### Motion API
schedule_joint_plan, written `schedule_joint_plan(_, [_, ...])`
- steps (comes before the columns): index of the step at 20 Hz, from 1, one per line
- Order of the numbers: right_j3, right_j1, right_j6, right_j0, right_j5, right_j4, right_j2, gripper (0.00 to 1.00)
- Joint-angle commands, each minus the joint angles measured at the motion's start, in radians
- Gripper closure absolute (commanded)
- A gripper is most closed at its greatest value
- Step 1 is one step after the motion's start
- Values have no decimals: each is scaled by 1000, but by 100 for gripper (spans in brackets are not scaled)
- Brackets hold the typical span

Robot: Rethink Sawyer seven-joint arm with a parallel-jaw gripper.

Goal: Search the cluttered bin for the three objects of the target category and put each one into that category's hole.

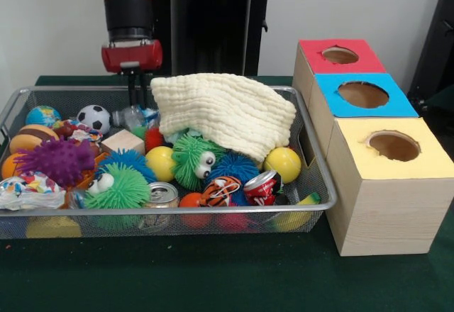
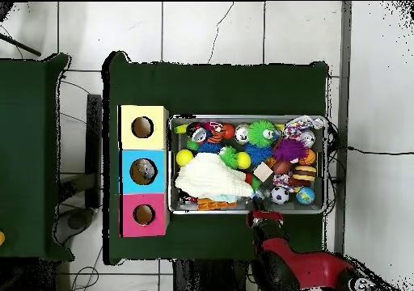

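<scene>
**Bin fully loaded, cloth masking part of contents, gripper poised at rear edge**

We find the bin (image 1: 312,184) standing on the green counter (image 1: 213,276), its short side parallel to the row of three boxes just beside it. It is crowded: a cream cloth (image 1: 223,110) lies draped over the middle and the end nearest the boxes, and in our judgement it hides whatever sits beneath, which would explain why a search is called for. Around the cloth we note spiky green (image 1: 124,188), blue (image 1: 234,166) and purple (image 1: 60,159) balls, two yellow balls (image 1: 284,163), a small football (image 1: 93,118), a wooden cube (image 1: 123,141) and two drink cans (image 1: 262,186).

The boxes carry one round hole each: the red-topped box (image 1: 339,55) farthest from the front camera, the blue-topped box (image 1: 363,94) in the middle, the yellow-topped box (image 1: 392,145) nearest. We cannot tell from these views which category is the target.

The gripper (image 1: 137,84) hangs from the red arm (image 1: 128,3) over the bin's far rim, near the football and the cloth's edge. Its dark fingers point down, close together. We cannot tell exactly how far it is open, or whether anything is held in it. The overhead view places it at the bin's robot-side wall. We judge no object delivered as yet.
</scene>
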Motion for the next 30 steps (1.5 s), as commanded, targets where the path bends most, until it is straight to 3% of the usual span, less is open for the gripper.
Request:
schedule_joint_plan(1, [202,-302,125,1,361,83,131,100])
schedule_joint_plan(8, [292,-466,77,-61,505,156,241,100])
schedule_joint_plan(19, [379,-640,6,-124,649,294,383,100])
schedule_joint_plan(25, [418,-850,-210,-192,858,543,559,100])
schedule_joint_plan(30, [424,-994,-313,-150,987,709,572,100])
